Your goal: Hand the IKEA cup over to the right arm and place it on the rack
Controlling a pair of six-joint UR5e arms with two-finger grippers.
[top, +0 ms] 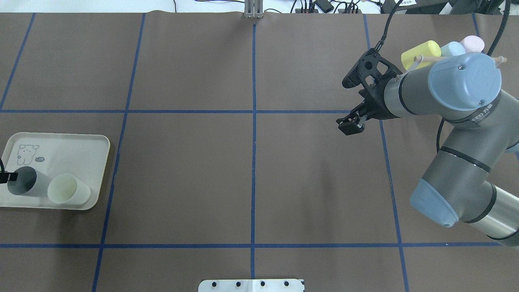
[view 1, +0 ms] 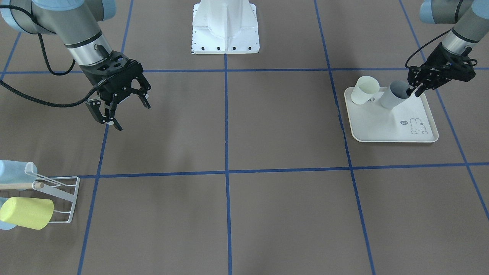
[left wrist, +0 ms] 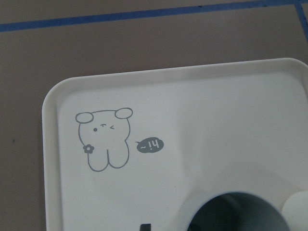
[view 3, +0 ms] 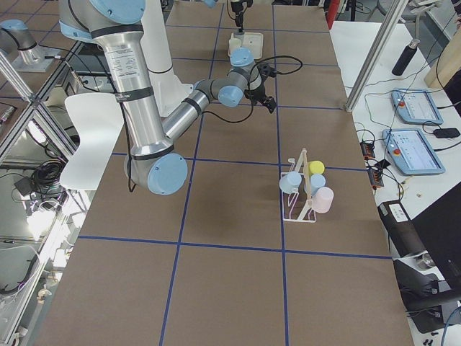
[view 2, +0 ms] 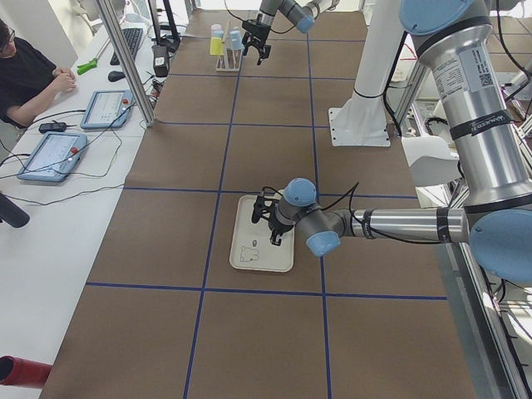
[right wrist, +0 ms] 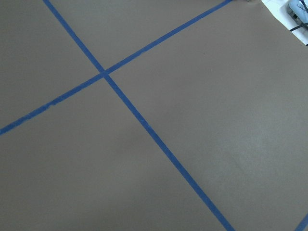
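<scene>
Your right arm (top: 425,93) carries the right gripper (view 1: 130,114) spread wide and empty, the rack (view 3: 301,189) well off to its side. Over the tray (view 1: 397,130), the left gripper (view 1: 414,91) straddles the rim of the grey IKEA cup (view 1: 391,101); you can't tell whether it pinches.

Overhead, the picture's left edge slices off my left gripper (top: 7,177), and only a black tip shows at the grey cup (top: 24,185) rim. From the front its fingers are too small: pinching the cup wall or not, I can't tell. My wrist view crops the grey cup at the bottom and the cream cup (left wrist: 296,211) to a sliver. The front view cuts the rack (view 1: 57,190) at its left edge; overhead, my right arm (top: 446,89) hides most of it.
</scene>
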